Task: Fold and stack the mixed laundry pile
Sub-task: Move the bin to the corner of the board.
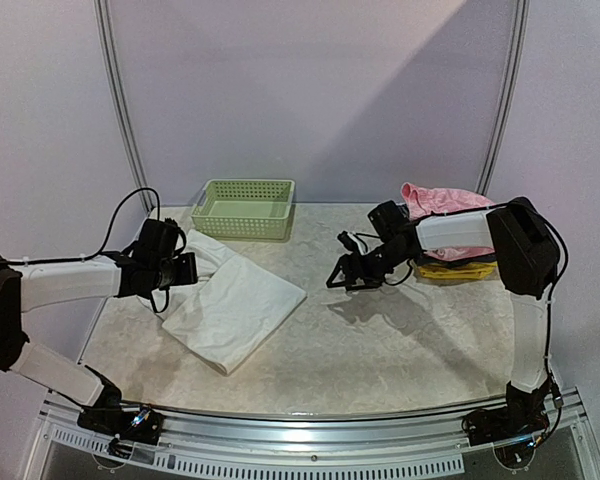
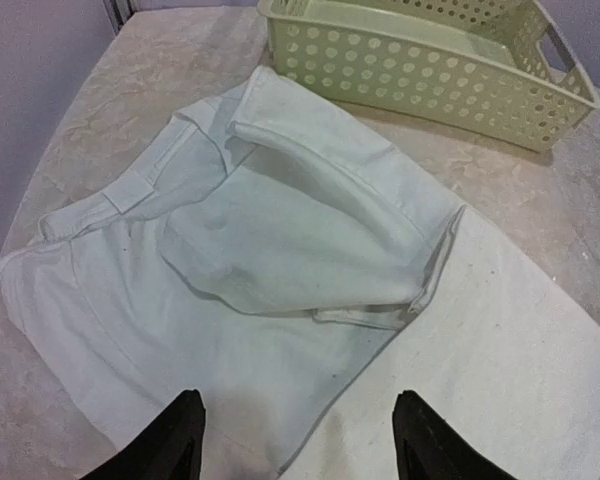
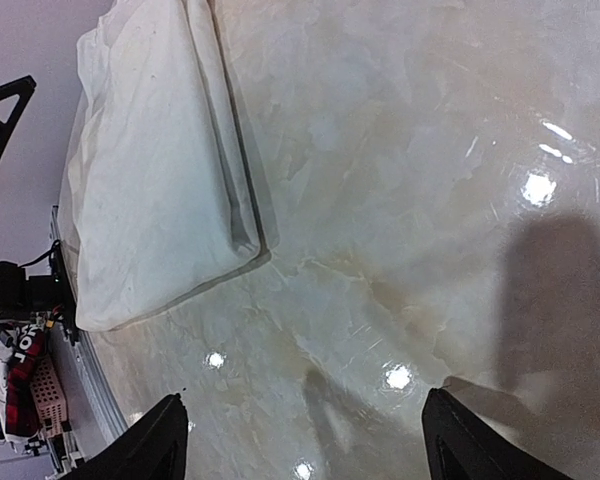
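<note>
A white garment (image 1: 232,300) lies partly folded on the left half of the table, its waistband end turned over toward the basket. In the left wrist view the white garment (image 2: 280,250) fills the frame, and my left gripper (image 2: 298,405) hovers over its near part, open, with nothing between the fingers. From above, the left gripper (image 1: 188,268) is at the garment's left edge. A pink garment (image 1: 440,200) rests on a stack at the back right. My right gripper (image 1: 340,276) hangs over bare table at mid-right. It (image 3: 305,405) is open and empty, with the white garment (image 3: 160,170) off to its left.
A pale green perforated basket (image 1: 245,208) stands at the back, just beyond the white garment, and shows close in the left wrist view (image 2: 430,60). Yellow folded cloth (image 1: 460,270) lies under the pink piece, behind my right forearm. The marble table's front rail (image 1: 310,425) runs between the arm bases.
</note>
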Tool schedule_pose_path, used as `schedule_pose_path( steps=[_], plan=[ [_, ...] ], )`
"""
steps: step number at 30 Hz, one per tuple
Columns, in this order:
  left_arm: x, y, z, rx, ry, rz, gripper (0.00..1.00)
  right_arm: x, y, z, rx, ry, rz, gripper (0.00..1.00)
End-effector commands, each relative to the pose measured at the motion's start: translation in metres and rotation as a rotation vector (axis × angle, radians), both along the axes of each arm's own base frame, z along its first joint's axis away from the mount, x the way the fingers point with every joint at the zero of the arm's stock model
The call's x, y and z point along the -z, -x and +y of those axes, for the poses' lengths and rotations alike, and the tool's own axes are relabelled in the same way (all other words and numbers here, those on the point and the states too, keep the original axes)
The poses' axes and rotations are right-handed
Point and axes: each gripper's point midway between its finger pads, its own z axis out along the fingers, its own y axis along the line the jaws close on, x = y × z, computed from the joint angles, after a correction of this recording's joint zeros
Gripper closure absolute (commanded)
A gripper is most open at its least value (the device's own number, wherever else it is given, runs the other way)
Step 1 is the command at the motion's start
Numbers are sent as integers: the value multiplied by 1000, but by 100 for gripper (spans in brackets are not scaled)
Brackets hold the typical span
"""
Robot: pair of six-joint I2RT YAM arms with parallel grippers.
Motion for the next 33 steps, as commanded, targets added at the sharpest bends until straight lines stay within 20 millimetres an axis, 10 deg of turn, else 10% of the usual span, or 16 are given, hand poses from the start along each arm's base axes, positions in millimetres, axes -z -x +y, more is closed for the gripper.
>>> schedule_pose_path(
  steps=[1,33],
  plan=[
    [-5,-20,-6,19,7,-30,34,3,-4,8,-28,-30,6,18],
    [-1,-134,-18,88,66,-71,28,33,2,52,-129,-82,85,23]
  ],
)
